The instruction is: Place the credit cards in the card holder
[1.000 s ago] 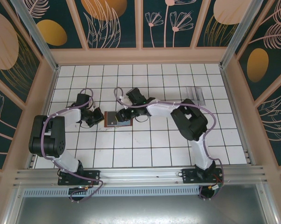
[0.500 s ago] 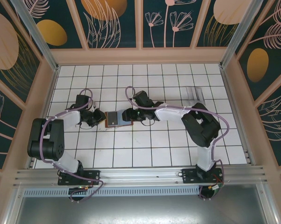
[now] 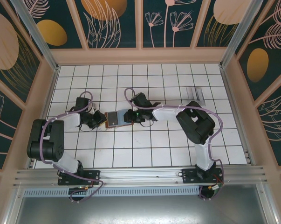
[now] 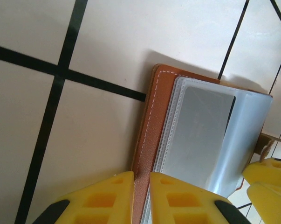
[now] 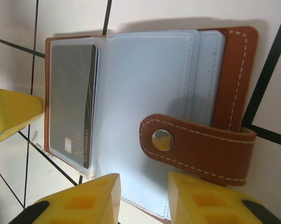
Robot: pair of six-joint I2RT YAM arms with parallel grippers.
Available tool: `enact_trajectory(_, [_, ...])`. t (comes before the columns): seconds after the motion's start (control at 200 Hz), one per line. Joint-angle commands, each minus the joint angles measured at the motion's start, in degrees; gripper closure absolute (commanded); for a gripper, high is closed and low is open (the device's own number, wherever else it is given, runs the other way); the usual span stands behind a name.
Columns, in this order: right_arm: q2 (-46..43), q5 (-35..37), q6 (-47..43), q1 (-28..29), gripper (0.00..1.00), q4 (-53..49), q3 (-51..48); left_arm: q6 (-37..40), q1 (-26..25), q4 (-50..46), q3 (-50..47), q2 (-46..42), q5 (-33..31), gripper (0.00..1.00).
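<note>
Now the left end effector [image 4: 141, 181] pinches the floppy card holder [image 4: 154, 107]; the right end effector [image 5: 143, 181] is closing. Thin, slippery credit card [image 5: 70, 102]: grab its edges.

— How many credit cards [image 3: 196, 94] lie at the far right of the tabletop [image 3: 154, 149]?
— From above, none that I can see (just a silvery stand).
— And the card holder [image 4: 149, 116]?
— The left wrist view's bottom edge cuts off its lower end, behind the left gripper [image 4: 141, 176]. Whether that pinches the cover, I cannot tell. The sleeved card [image 5: 72, 100] has print partly clear enough to read.
</note>
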Motion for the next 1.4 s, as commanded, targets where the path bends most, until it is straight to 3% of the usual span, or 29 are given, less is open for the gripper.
enact_trajectory(0.0, [0.83,-0.63,-0.51,0.32,0.69,-0.25,1.99,-1.02,-0.17,1.06,-0.69,-1.36,1.39,0.82])
enact_trajectory(0.425, [1.28,-2.86,1.81,0.67,0.72,4.41,0.36,-1.30,-0.17,1.90,-1.57,-1.73,2.19,0.83])
enact_trajectory(0.601, [1.81,-3.22,2.53,0.57,0.64,4.56,1.15,-1.29,-0.17,1.82,-1.70,-1.30,2.80,0.83])
enact_trajectory(0.726, [1.33,0.87,2.32,1.11,0.62,2.14,1.25,-1.14,-0.17,1.27,-1.26,-0.85,2.88,0.83])
enact_trajectory(0.871, [-2.03,10.43,1.01,3.61,0.57,-3.68,2.16,-1.36,-0.17,1.59,-1.70,-2.04,1.51,0.82])
enact_trajectory(1.396, [-2.67,17.87,0.49,5.56,0.53,-10.83,6.38,0.29,-0.17,0.02,-0.49,-0.77,2.47,0.82])
